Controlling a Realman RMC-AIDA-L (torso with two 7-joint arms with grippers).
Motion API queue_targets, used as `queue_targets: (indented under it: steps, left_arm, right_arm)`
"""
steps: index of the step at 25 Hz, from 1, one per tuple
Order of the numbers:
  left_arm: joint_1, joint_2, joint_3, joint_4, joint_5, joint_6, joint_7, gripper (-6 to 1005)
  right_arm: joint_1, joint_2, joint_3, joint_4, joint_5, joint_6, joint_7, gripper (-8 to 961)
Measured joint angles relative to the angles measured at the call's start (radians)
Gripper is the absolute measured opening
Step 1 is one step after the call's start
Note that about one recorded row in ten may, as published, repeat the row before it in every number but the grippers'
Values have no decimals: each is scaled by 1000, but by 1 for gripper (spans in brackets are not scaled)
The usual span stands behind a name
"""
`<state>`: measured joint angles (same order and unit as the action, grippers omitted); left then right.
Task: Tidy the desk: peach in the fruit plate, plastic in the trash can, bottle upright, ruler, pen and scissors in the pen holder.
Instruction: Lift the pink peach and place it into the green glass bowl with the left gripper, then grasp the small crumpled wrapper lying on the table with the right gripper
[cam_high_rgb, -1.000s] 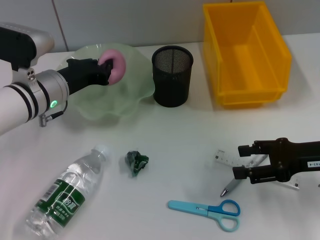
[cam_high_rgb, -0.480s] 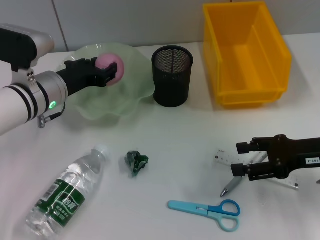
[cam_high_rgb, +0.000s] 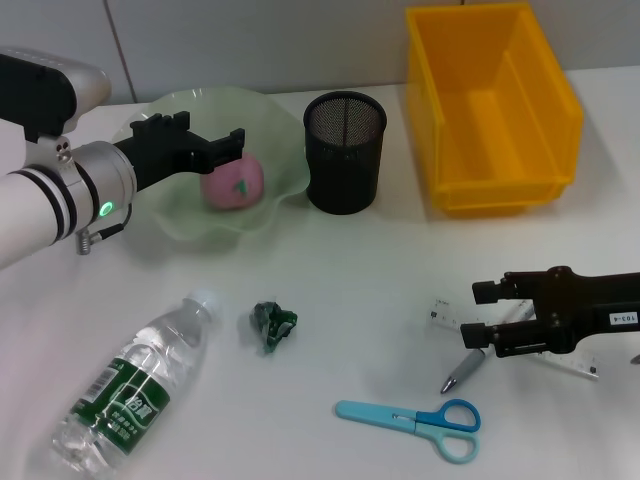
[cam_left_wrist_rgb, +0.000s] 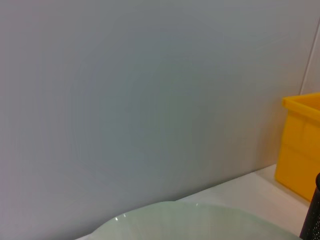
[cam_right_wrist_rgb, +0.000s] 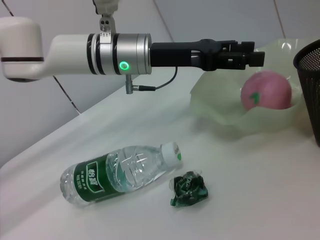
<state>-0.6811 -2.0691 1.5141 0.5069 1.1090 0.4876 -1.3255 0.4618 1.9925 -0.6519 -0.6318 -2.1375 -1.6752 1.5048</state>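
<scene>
One peach (cam_high_rgb: 233, 182) lies in plate (cam_high_rgb: 275, 205), seemingly just below open left pincer (cam_high_rgb: 205, 140).

The bottle (cam_high_rgb: 128, 387), lying at the lower left of the head frame, carries a green label with white Chinese characters too small to make out. The ruler (cam_high_rgb: 455, 313) shows tick marks; its numbers are unreadable. A white tag on the right gripper (cam_high_rgb: 482, 315) is illegible.

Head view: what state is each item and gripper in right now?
peach: lying in fruit plate
left gripper: open, above plate
bottle: lying down, capped
plastic: crumpled on desk
scissors: closed, flat
pen holder: upright
right gripper: open, above pen
</scene>
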Motion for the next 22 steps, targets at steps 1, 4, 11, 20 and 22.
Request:
queue_targets:
  steps: [1, 4, 11, 20, 22]
  left_arm:
    - [0, 0, 0, 0, 0, 0, 0, 801]
    - [4, 3, -1, 15, 0, 16, -8, 835]
    - [74, 50, -5, 93, 2, 268, -68, 845]
    - [137, 124, -91, 129, 73, 712, -171, 843]
    - [137, 125, -122, 133, 139, 778, -194, 843]
  right_arm:
    - [0, 0, 0, 0, 1, 0, 0, 814]
    - [0, 0, 0, 0, 2, 1, 0, 814]
    - [2, 0, 0, -2, 2, 2, 0, 814]
    - [16, 0, 2, -6, 4, 2, 0, 814]
    - [18, 0, 2, -6, 4, 2, -2, 814]
